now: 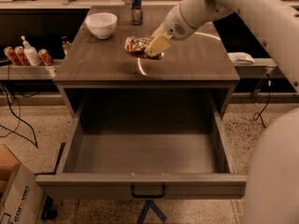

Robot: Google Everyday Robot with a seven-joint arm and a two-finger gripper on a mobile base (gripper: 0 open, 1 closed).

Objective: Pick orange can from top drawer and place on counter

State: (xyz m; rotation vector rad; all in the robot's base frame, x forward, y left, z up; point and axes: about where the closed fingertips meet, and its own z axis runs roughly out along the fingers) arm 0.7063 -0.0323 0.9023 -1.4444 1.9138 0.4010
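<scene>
Hand (150, 47) is upper centre of frame, over the middle of the tabletop (196, 62), clamped on the orange can (135, 46). One tan finger (158, 45) crosses the can's right end. The can lies on its side, long axis running left-right, slightly tilted. It is held just above the tabletop, not touching it. The arm (224, 6) comes in from the upper right.

White arc (139, 68) on the tabletop is just below the can, toward the front edge. White bowl (101, 24) is at the tabletop's back left, apart from the can. Blue-and-silver can (136, 5) stands upright at the back edge, right of the bowl.

Top drawer (140, 186) is pulled fully open across the lower half of the frame, dark handle (147, 191) centred on its front panel.

Off to the left, on a lower shelf: red cans (14, 55) and a white bottle (31, 55). Cardboard box (16, 200) is in the lower left corner.
</scene>
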